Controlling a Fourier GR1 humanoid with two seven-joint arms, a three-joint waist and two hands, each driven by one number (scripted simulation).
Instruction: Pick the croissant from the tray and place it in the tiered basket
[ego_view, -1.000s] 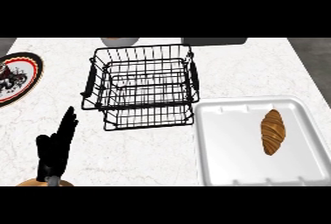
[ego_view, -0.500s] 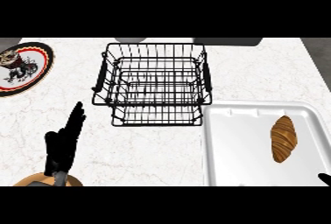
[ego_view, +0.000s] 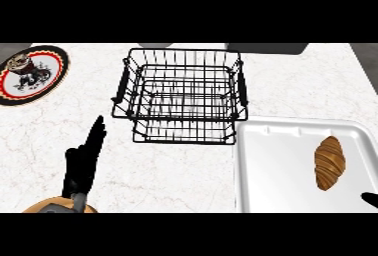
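The left hand (ego_view: 83, 162) is resting at the lower left of the head view, its fingers straight and pointing up, grasping nothing; it is lying over bare marble counter (ego_view: 170, 170), with nothing touching it. Up and to the right of this hand, the black wire tiered basket (ego_view: 181, 95) is standing on the counter, a small gap apart from the fingertips, and no item is showing inside its wires. Far up and to the left of the hand, a round patterned plate (ego_view: 33, 74) is sitting at the counter's edge, partly cut off by the view. Well to the right of the hand, past the open stretch of counter, the white tray (ego_view: 273, 170) is lying just beside the basket's lower right corner; the croissant (ego_view: 329, 162) is lying on the tray's right half, lengthwise and untouched. Only a dark tip of the right hand (ego_view: 370, 199) is showing at the lower right edge, just below and to the right of the croissant and apart from it; whether it is open or closed cannot be told.
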